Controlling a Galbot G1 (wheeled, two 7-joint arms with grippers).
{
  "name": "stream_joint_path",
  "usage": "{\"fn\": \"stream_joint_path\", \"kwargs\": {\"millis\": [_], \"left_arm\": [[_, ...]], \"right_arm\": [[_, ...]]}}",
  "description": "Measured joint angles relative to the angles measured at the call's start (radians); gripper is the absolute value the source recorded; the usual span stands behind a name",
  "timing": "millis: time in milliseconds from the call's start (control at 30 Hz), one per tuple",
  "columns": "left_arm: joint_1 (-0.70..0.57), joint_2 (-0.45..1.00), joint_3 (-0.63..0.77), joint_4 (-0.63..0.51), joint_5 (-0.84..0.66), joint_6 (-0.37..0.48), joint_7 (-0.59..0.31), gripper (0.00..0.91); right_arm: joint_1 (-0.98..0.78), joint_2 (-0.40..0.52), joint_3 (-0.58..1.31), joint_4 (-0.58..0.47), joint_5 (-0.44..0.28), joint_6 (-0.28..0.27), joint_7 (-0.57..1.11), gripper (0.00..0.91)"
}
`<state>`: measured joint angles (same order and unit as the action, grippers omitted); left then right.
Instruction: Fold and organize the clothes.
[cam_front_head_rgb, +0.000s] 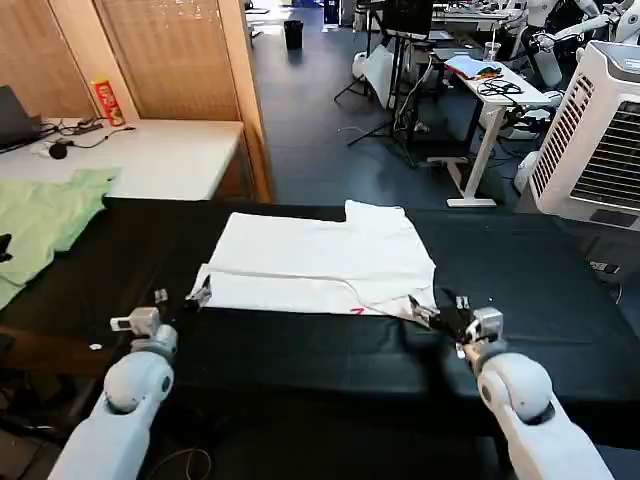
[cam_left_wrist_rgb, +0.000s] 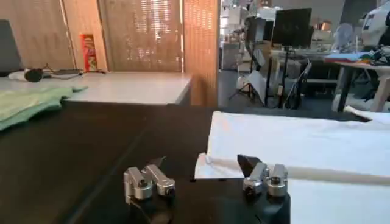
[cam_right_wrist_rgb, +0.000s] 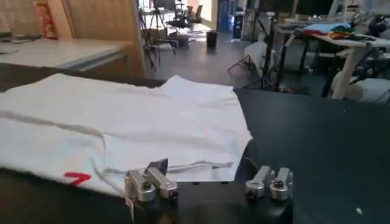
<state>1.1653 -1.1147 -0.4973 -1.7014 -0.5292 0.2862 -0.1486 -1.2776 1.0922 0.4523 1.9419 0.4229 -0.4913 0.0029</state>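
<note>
The white T-shirt (cam_front_head_rgb: 320, 262) lies partly folded on the black table (cam_front_head_rgb: 520, 300), roughly at its middle, with a double layer along the near side and a small trace of red print showing at the near edge. One short sleeve sticks out at the shirt's far edge.

The left gripper (cam_front_head_rgb: 183, 297) sits low over the table at the shirt's near left corner. In the left wrist view its fingers (cam_left_wrist_rgb: 149, 181) are spread apart, one on the bare black surface and the other at the corner of the cloth; nothing is caught between them, so it is released.

The right gripper (cam_front_head_rgb: 437, 310) is at the shirt's near right corner. In the right wrist view its fingers (cam_right_wrist_rgb: 148, 182) also stand wide apart, one resting at the hem of the shirt beside the red mark, the other over the bare table just off the cloth. It grasps nothing.

A light green garment (cam_front_head_rgb: 45, 222) lies well apart from the shirt, at the table's left end. Beyond that end stands a white desk (cam_front_head_rgb: 170, 155) carrying a red can (cam_front_head_rgb: 107, 101).
</note>
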Motion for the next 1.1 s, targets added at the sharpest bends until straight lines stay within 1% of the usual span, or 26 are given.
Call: {"fn": "stream_joint_path", "kwargs": {"millis": [100,167,200,233,267,300,367,400,433,467,500,533,567,600,633,700,800,900,1100], "left_arm": [[0.004,-0.001,-0.005,0.007,-0.021,0.009,0.009,0.878],[0.006,-0.001,-0.005,0.011,-0.028,0.016,0.02,0.878],[0.008,-0.001,-0.005,0.013,-0.031,0.018,0.024,0.878],[0.008,-0.002,-0.005,0.014,-0.031,0.018,0.025,0.858],[0.008,-0.003,-0.005,0.016,-0.032,0.019,0.025,0.78],[0.008,-0.004,-0.005,0.019,-0.033,0.019,0.025,0.663],[0.008,-0.005,-0.004,0.024,-0.034,0.019,0.025,0.497],[0.008,-0.005,-0.004,0.027,-0.034,0.019,0.027,0.185],[0.008,-0.005,-0.004,0.028,-0.034,0.019,0.028,0.137],[0.008,-0.005,-0.004,0.03,-0.034,0.019,0.03,0.078],[0.008,-0.005,-0.004,0.033,-0.035,0.019,0.032,0.049],[0.008,-0.005,-0.004,0.036,-0.037,0.02,0.033,0.0],[0.006,-0.004,-0.004,0.039,-0.04,0.02,0.033,0.0],[0.005,-0.005,-0.004,0.041,-0.043,0.02,0.033,0.0],[0.004,-0.005,-0.004,0.044,-0.045,0.02,0.034,0.0],[0.004,-0.004,-0.004,0.043,-0.048,0.023,0.035,0.0],[0.012,0.002,-0.004,0.029,-0.041,0.033,0.028,0.0],[0.028,0.015,-0.007,0.009,-0.011,0.043,0.013,0.0],[0.094,0.057,-0.017,-0.055,0.016,0.07,-0.017,0.0]], "right_arm": [[-0.013,0.003,0.007,0.003,-0.007,0.001,0.002,0.878],[-0.019,0.006,0.009,0.002,-0.009,0.002,0.002,0.829],[-0.02,0.008,0.01,0.002,-0.01,0.002,0.002,0.761],[-0.022,0.009,0.01,0.001,-0.011,0.003,0.002,0.741],[-0.023,0.01,0.01,-0.002,-0.014,0.005,0.0,0.702],[-0.024,0.011,0.01,-0.003,-0.018,0.008,-0.002,0.634],[-0.025,0.014,0.009,-0.006,-0.023,0.01,-0.003,0.546],[-0.023,0.016,0.006,-0.009,-0.025,0.011,-0.004,0.41],[-0.021,0.018,0.004,-0.014,-0.027,0.012,-0.005,0.371],[-0.018,0.02,0.002,-0.02,-0.029,0.013,-0.006,0.293],[-0.016,0.022,0.001,-0.025,-0.03,0.014,-0.007,0.244],[-0.014,0.024,0.0,-0.029,-0.03,0.016,-0.008,0.205],[-0.015,0.024,0.0,-0.031,-0.03,0.017,-0.01,0.185],[-0.016,0.024,0.0,-0.031,-0.028,0.017,-0.011,0.127],[-0.019,0.022,0.001,-0.029,-0.027,0.016,-0.01,0.098],[-0.025,0.017,0.005,-0.019,-0.025,0.011,-0.003,0.078],[-0.036,0.006,0.015,0.005,-0.016,-0.02,0.024,0.068],[-0.054,-0.008,0.03,0.044,0.016,-0.062,0.05,0.068],[-0.126,-0.023,0.068,0.136,0.049,-0.148,0.103,0.068]]}}
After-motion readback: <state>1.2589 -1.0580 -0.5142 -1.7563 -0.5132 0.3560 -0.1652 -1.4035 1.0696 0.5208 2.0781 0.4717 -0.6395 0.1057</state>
